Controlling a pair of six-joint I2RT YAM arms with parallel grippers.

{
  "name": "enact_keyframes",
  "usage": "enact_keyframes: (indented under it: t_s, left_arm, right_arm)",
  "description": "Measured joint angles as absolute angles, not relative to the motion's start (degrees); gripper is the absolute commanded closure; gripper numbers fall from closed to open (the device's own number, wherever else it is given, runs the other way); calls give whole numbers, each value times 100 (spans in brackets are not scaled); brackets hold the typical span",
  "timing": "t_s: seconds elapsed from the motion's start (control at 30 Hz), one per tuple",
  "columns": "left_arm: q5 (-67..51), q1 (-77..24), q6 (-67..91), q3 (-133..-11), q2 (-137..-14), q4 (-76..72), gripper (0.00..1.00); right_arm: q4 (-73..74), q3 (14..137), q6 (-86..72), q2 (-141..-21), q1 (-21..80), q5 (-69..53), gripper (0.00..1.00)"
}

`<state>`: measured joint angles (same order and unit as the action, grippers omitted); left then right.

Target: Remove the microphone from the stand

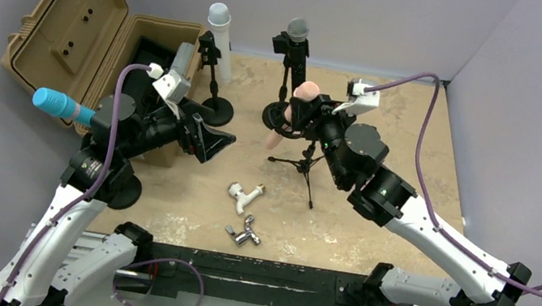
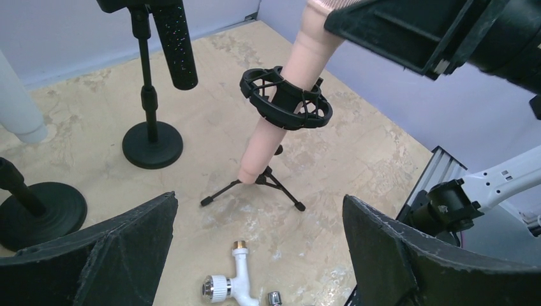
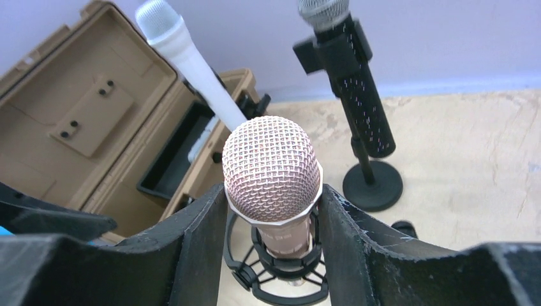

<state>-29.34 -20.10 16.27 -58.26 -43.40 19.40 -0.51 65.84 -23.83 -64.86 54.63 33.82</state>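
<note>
Tan table [image 1: 372, 218], lilac walls. Pink mic [image 3: 272, 169] sits tilted in the shock mount [image 2: 286, 99] of a tripod stand [image 2: 268, 182], mid-table. Right gripper [image 3: 271, 204] clamps its head, fingers touching both sides. Left gripper [image 2: 259, 210] wide, empty, just left. Black mic [image 3: 357, 108] and white mic [image 3: 191, 64] behind; open case [image 3: 70, 121] far left.

Tan speckled table [image 1: 372, 218]. Tripod stand [image 1: 305, 167] at centre. Round stand bases [image 1: 217, 110] toward eleven and twelve o'clock. Open tan case [image 1: 75, 23] at ten. White fitting [image 1: 243, 195] and chrome fitting [image 1: 244, 236] toward six.
</note>
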Motion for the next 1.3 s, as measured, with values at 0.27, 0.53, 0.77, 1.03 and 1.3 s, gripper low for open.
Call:
enact_keyframes:
  t_s: [0.27,0.53,0.77,1.03,1.3]
  left_arm:
    - [-2877,-2073,1575,-5826,-4327,1942,2]
    - [-2827,-2108,1540,-5826,-4311,1946,2]
    - [-2812,-2123,1538,-5826,-4311,1977,2]
    - [-2805,-2163,1538,-5826,-4292,2005,3]
    - [-2810,-2257,1540,-5826,-4272,2036,3]
  right_arm:
    - [-14,7308,-1894,-6239,5461,3500,77]
    - [-115,8044,-1114,-5942,5461,4110,89]
    - [-558,8379,-281,-5767,5461,5146,100]
    - [-1614,7924,941,-6018,4333,6549,100]
    - [-604,8447,64,-7955,2397,5596,100]
